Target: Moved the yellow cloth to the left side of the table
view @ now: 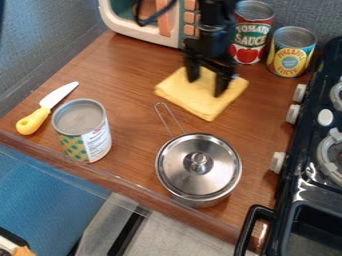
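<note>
Just beyond the lidded pot (190,175), the yellow cloth (200,102) lies folded under our spread fingers (222,85). Probably light, soft, not fragile; we should press on it with spread fingers, sliding all layers together.

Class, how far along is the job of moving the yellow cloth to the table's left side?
Done: the gripper is down at the yellow cloth.
In hand: no firm grip to see; its fingers stand apart.
Left: probably pressing on the cloth with spread fingers, sliding it toward the knife at the table's left, and lifting off.
</note>
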`<state>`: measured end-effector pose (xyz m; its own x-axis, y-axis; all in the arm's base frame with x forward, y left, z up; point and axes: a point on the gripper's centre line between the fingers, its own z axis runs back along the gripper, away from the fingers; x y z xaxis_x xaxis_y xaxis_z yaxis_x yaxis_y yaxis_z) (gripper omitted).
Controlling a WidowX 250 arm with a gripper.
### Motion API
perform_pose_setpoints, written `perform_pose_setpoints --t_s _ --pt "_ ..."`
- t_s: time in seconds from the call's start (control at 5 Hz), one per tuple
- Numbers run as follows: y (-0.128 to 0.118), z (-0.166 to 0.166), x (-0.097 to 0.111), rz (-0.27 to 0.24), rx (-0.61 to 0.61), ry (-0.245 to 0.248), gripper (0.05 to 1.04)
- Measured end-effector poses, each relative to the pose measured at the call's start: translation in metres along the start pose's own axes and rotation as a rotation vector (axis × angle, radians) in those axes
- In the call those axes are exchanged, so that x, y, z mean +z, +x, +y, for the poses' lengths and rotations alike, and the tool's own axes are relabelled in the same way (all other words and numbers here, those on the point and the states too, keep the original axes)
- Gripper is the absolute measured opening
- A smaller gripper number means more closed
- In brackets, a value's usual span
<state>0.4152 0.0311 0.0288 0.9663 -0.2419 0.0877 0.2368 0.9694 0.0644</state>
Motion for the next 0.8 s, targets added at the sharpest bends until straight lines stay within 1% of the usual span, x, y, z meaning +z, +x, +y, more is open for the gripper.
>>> perform_pose_setpoints --t_s 0.2,0.4,0.6,0.8 --pt "-0.015 0.038 -0.001 0.006 0.029 -0.007 1.001" --pt "-0.032 0.076 0.001 0.014 0.066 -0.002 1.001" --pt "-0.048 0.11 0.001 0.008 0.099 0.005 1.001" --pt "-0.053 0.125 0.0 -0.016 0.097 -0.021 1.001"
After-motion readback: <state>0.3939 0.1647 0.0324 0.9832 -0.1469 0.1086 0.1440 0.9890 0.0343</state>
